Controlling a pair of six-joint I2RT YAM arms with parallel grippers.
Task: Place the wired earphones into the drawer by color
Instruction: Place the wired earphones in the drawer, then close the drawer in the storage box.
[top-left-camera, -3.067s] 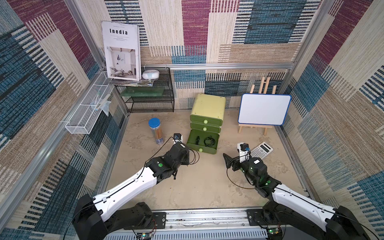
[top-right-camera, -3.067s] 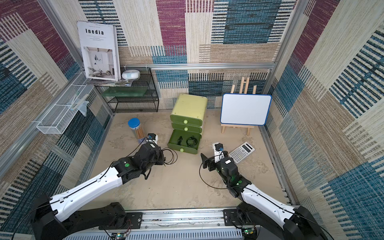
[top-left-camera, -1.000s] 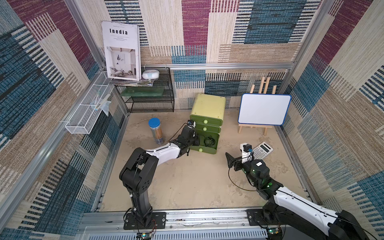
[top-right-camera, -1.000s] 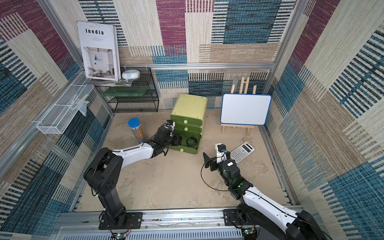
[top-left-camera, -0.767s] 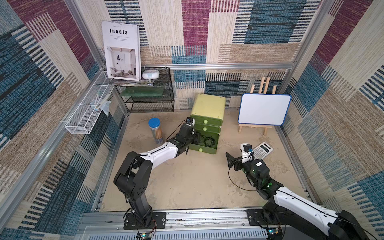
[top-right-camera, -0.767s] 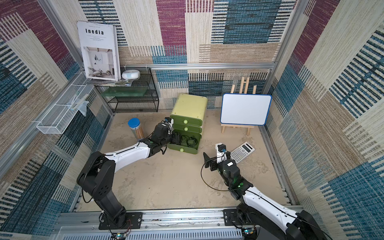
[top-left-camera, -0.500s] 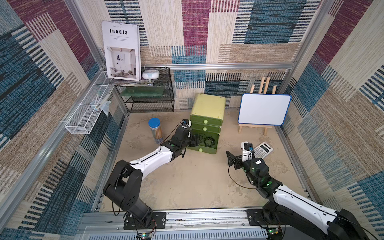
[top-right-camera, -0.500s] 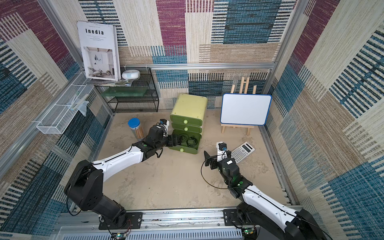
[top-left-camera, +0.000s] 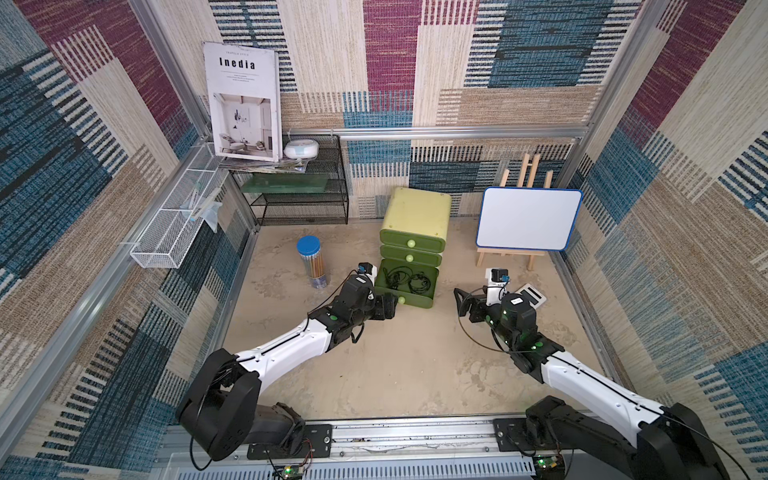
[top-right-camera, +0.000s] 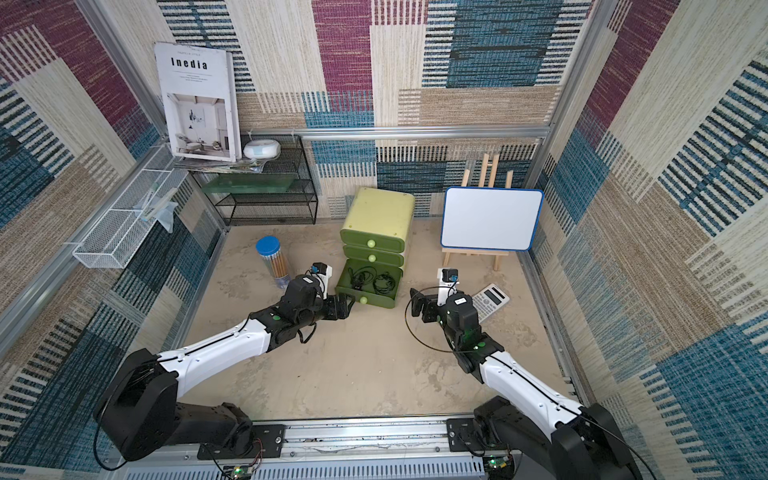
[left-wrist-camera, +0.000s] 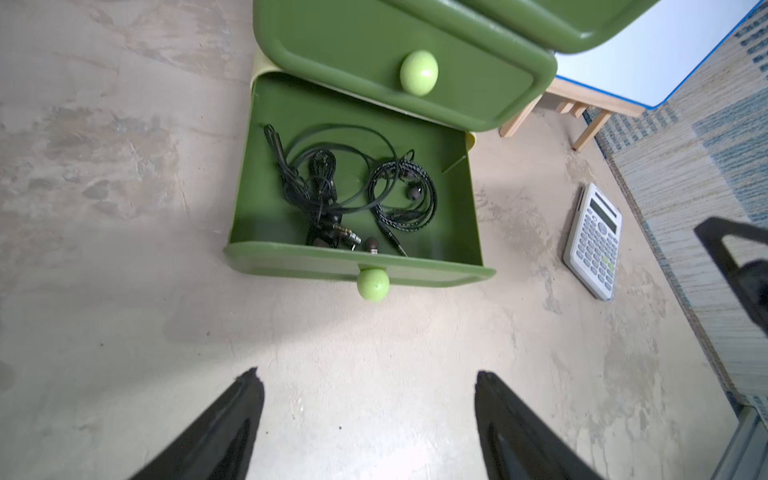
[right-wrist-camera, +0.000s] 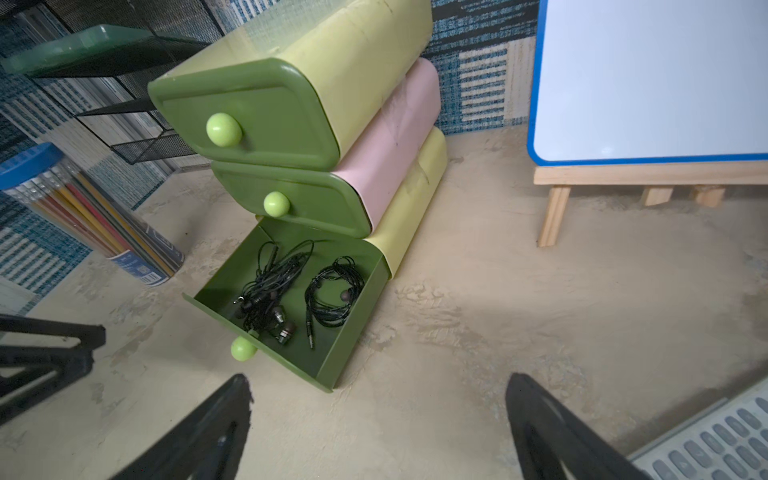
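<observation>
Having withdrawn nearward, the left gripper (left-wrist-camera: 365, 376) stands wide and empty, like the right gripper (right-wrist-camera: 378, 384); the black earphones (left-wrist-camera: 320, 187) now lie in the open bottom drawer (left-wrist-camera: 291, 261), so closing it probably follows.

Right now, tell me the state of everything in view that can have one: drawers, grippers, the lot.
top drawer: shut
middle drawer: shut
bottom drawer: pulled open
black earphones: tangled inside the bottom drawer
left gripper: jaws open, empty, just in front of the bottom drawer
right gripper: jaws open, empty
pencil jar: upright, capped
whiteboard: upright, blank
calculator: lying flat, keys up
</observation>
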